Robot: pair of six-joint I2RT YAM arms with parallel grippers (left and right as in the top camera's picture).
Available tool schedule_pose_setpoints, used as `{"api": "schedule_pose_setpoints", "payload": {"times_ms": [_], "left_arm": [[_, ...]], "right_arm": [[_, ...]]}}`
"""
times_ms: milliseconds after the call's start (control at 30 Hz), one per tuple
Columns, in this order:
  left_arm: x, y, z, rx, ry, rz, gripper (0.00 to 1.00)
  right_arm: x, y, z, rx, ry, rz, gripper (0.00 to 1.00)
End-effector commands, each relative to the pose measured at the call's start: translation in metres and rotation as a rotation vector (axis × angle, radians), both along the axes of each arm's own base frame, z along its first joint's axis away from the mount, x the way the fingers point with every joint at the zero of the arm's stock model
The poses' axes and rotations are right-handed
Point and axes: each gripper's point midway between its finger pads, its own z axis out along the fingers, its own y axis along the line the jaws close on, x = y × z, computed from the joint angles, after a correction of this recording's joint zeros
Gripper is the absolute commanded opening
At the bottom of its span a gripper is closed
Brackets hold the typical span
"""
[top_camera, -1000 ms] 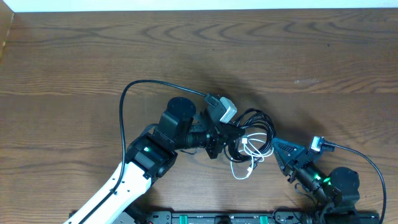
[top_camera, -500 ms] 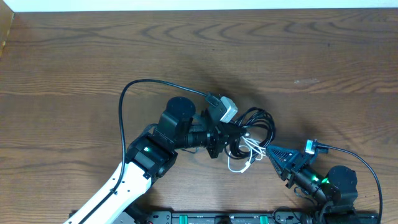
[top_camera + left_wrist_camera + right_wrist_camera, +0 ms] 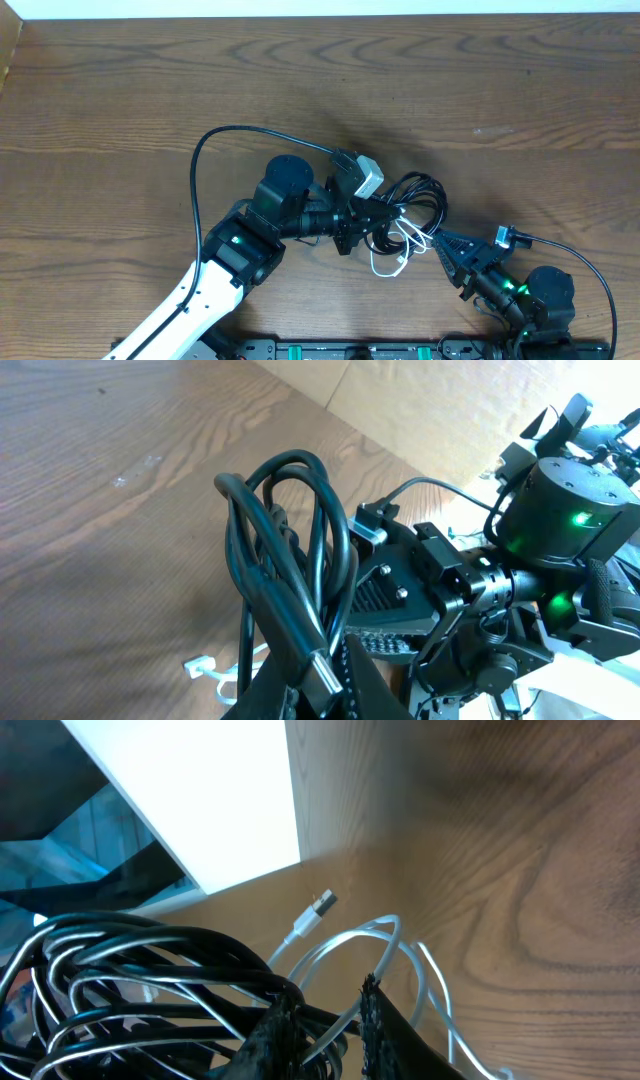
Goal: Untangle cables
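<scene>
Left wrist view: left gripper (image 3: 315, 700) clenched on black cables (image 3: 270, 590), looped upright over mid-table (image 3: 120, 100). Right gripper (image 3: 327, 998), jaws nearly closed among strands; grip cannot be told. Risk: pulling apart cinches the loops; white cable (image 3: 312, 912), threaded through, snags by its plug. Obstruction: grippers crowd each other.
</scene>
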Motion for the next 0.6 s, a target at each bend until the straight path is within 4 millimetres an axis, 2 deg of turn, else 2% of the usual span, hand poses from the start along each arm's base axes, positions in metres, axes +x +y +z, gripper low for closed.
{"api": "schedule_pose_setpoints", "payload": {"times_ms": [0, 300, 567], "left_arm": [[-0.0054, -0.0022, 0.0087, -0.028, 0.000, -0.036, 0.08], [-0.0054, -0.0022, 0.0087, -0.028, 0.000, -0.036, 0.07], [-0.0060, -0.0030, 0.0095, -0.031, -0.003, -0.039, 0.07]], "right_arm": [[0.0007, -0.0007, 0.0016, 0.011, 0.007, -0.013, 0.22], [0.0027, -0.0030, 0.0014, 0.062, 0.056, -0.050, 0.32], [0.0055, -0.0058, 0.0026, 0.069, 0.055, -0.074, 0.24]]}}
